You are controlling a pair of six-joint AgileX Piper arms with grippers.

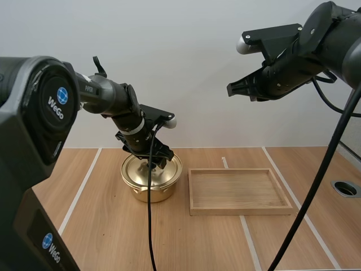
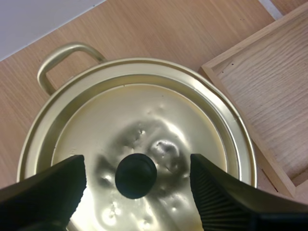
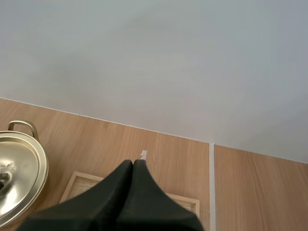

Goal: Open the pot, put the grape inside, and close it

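Two WeGo badges (image 1: pixel 58 104) on arm (image 1: pixel 107 96), left claw (image 2: pixel 137 180) astride lid knob (image 2: pixel 135 171)

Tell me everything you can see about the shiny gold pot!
The pot is round, shiny gold-coloured metal, standing upright on the wooden table, beside the wooden tray. Its lid is on, a bit dented, with a black knob in the middle. One loop handle shows at the side. The left gripper hangs over it, fingers open on either side of the knob.
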